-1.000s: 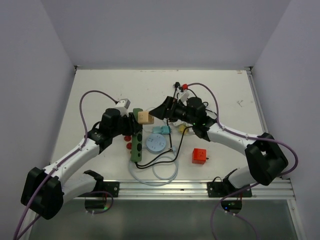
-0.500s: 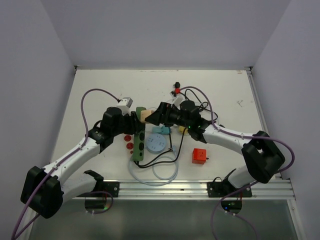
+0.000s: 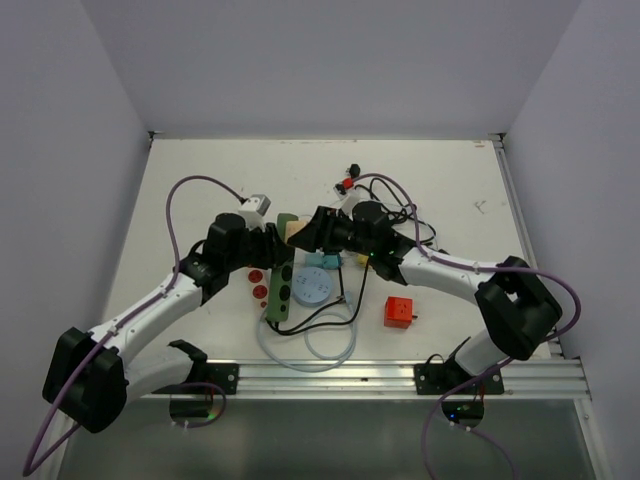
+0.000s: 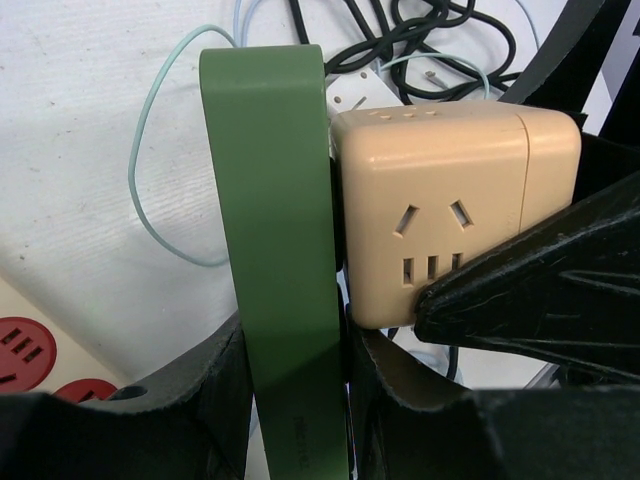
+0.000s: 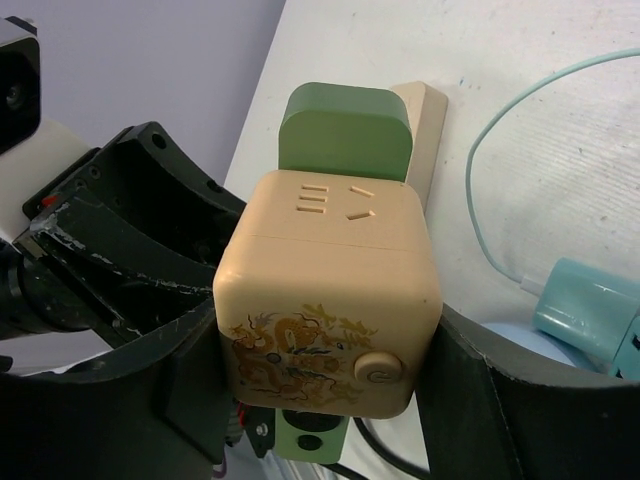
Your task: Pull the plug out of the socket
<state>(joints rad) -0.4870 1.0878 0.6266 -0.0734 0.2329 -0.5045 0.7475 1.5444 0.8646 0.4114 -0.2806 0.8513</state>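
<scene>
The socket is a green power strip [image 3: 279,290] [image 4: 270,200], standing on edge, with my left gripper [image 3: 268,250] [image 4: 295,365] shut on its broad faces. A beige cube plug [image 3: 294,230] [image 4: 440,200] [image 5: 330,280] with a dragon print and a round button sits plugged into the strip's face near its far end [image 5: 345,130]. My right gripper [image 3: 306,232] [image 5: 325,375] reaches in from the right. Its fingers [image 5: 480,390] press against both sides of the cube. One right finger shows as a black wedge [image 4: 530,290] against the cube in the left wrist view.
A red cube [image 3: 399,312], a pale blue disc [image 3: 311,288], a teal adapter [image 3: 322,261] [image 5: 585,305] and a beige strip with red round sockets [image 3: 258,282] lie near the strip. Black cable and a thin pale cable loop [image 3: 310,348] trail toward the metal rail [image 3: 330,375] at the near edge.
My right gripper has moved left over the beige cube, and its jaws have closed in from wide open onto the cube's sides. The left arm and the strip have shifted slightly to the right.
</scene>
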